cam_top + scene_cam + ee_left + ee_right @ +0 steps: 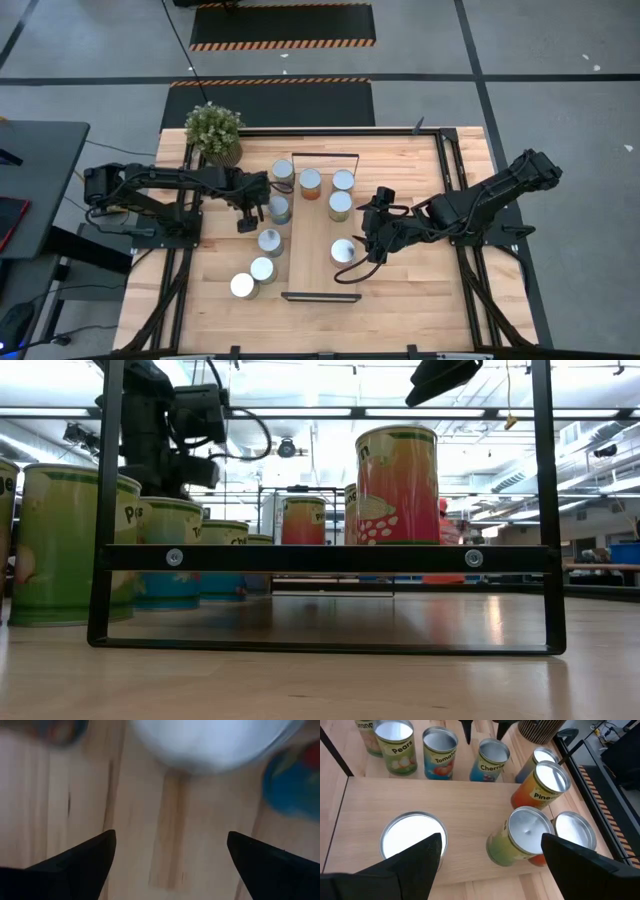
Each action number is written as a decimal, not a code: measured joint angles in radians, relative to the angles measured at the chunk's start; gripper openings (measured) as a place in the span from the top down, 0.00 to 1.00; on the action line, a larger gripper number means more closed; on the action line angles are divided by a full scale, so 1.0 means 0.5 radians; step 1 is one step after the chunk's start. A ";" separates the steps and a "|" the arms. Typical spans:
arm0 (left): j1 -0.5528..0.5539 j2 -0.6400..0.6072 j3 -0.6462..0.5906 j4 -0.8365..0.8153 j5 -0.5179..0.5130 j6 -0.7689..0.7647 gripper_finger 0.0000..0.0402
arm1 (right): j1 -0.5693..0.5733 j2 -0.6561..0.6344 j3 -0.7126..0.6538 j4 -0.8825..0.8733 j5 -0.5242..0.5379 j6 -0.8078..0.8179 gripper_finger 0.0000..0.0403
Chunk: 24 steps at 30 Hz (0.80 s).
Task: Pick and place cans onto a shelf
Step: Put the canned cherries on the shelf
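Your left gripper point(247, 222), jaws wide and empty, sits nearest the off-shelf can point(270, 241); shelf point(318, 228) lies rightward

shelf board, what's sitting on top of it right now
Four cans stand upright on the shelf: three clustered near its far end, one alone nearer its front beside the right pincer. The board under them is bare wood.

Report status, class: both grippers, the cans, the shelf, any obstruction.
Left gripper open, empty, beside shelf. Right gripper open above near can. Four cans on shelf, five off. Nothing blocking.
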 joint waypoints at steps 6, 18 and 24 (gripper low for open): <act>-0.027 0.000 0.000 0.191 0.019 0.064 0.03 | 0.016 0.000 0.000 0.000 0.037 0.000 0.13; -0.027 0.001 0.000 0.410 0.054 -0.178 0.03 | 0.031 0.000 0.000 0.005 0.048 0.081 0.13; -0.063 0.003 0.000 0.549 0.093 -0.316 0.03 | 0.068 0.000 0.000 0.006 0.093 0.111 0.13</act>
